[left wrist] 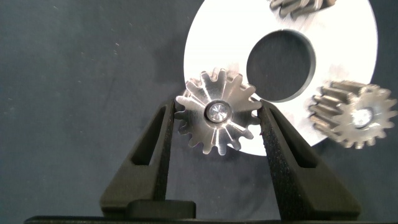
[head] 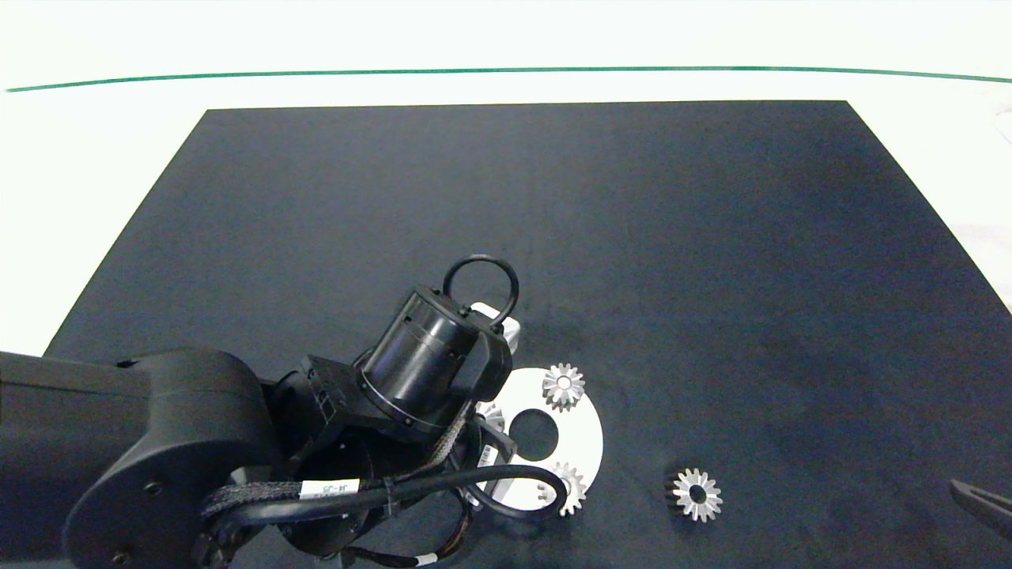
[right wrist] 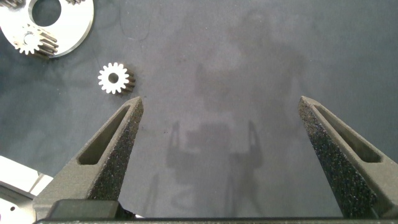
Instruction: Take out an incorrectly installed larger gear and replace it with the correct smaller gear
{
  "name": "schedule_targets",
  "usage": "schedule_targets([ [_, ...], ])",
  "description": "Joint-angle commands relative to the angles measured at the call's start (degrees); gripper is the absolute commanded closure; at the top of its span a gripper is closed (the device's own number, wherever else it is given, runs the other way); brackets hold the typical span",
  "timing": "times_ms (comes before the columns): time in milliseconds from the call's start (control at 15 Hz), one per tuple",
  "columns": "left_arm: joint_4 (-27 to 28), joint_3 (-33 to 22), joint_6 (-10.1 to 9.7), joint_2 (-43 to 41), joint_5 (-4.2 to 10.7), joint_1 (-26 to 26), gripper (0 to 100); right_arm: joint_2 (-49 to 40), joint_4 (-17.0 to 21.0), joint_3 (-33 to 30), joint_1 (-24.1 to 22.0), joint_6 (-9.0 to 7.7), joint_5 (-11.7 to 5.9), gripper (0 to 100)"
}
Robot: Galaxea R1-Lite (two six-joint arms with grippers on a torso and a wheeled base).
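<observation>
Silver steel: the larger gear (left wrist: 217,112) sits on a pin at the rim of the white ring plate (left wrist: 348,37), teeth up, its pin end showing in the bore.
My left gripper (left wrist: 217,124): over the plate's edge nearest my left arm, fingers apart with the larger gear between them. One pad (left wrist: 166,134) lies at the tooth tips on one side, the other pad (left wrist: 268,134) at the tips opposite. I cannot tell whether they press yet, so I count it unclamped.
Key relation: the gear lies dead centre between my left fingertips, its bore axis pointing straight at my wrist camera. I judge the coming move to be a squeeze across the teeth, then a pull along that axis off the pin.
Nearer arm: the left, by far.
My right gripper (right wrist: 217,106): parked wide apart and holding nothing, at the mat's (head: 711,237) near right corner, well away from the plate.
The smaller gear (head: 695,495): loose on the mat, beside the plate towards my right arm, bore up.
Other seated gears: one at the plate's far edge (head: 563,386), one at its near edge (head: 571,488).
Head view only: my left wrist housing hides the larger gear, yet the whole layout shows.
Left wrist view only: the finger-to-tooth fit.
Right wrist view only: the smaller gear (right wrist: 114,78) lies ahead of the right fingers.
</observation>
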Motion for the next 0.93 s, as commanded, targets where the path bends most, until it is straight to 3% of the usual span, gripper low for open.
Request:
schedule_targets([
  [67,0.1,0.0,0.1,-2.9,0.13,-0.6,58,0.0,0.0,0.0,0.0,-0.01,0.03,0],
  [467,1.0,-0.5,0.28,-6.8,0.13,0.1,66,-0.2,-0.4,0.0,0.0,-0.1,0.03,0],
  [933,0.7,-2.2,0.89,-3.7,0.13,7.0,66,0.0,-0.4,0.0,0.0,-0.01,0.03,0],
])
